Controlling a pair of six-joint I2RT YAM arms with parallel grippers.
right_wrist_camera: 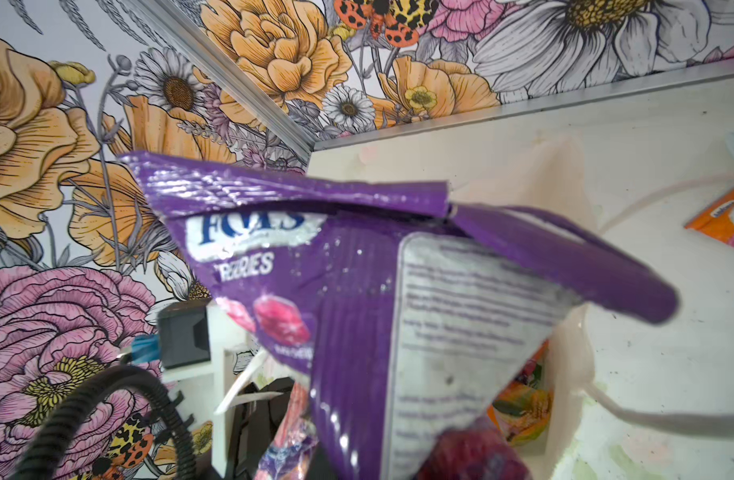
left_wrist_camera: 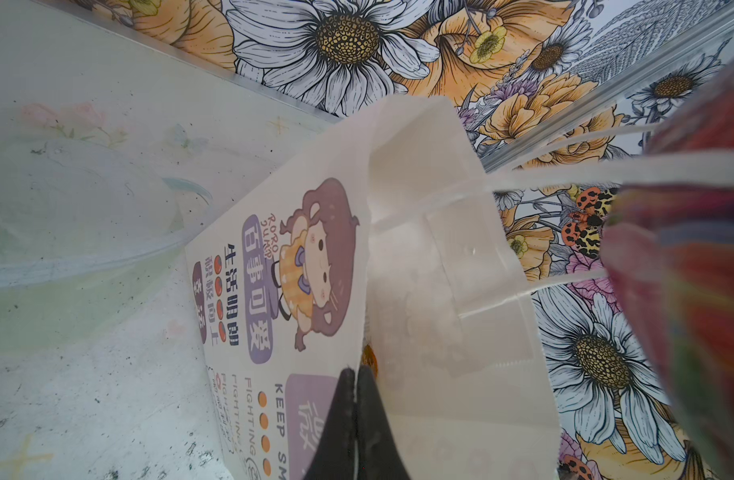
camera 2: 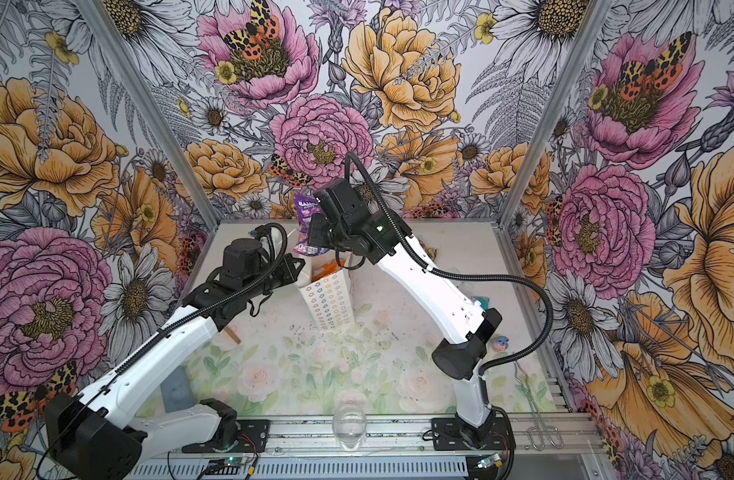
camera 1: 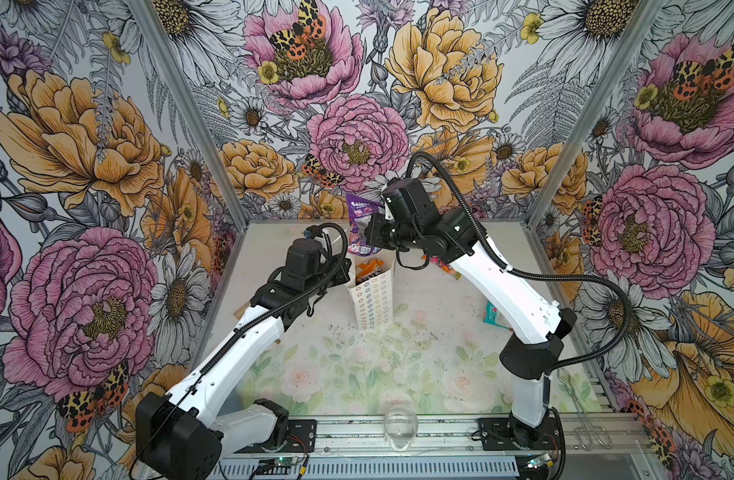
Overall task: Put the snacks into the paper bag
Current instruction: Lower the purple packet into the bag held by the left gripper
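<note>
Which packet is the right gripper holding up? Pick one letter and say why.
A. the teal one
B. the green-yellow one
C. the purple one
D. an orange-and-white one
C: the right gripper is shut on the purple packet, held above the mouth of the paper bag.

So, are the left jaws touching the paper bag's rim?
Touching. The left wrist view shows the left jaws shut on the paper bag at its rim, one on each side of the wall.
</note>
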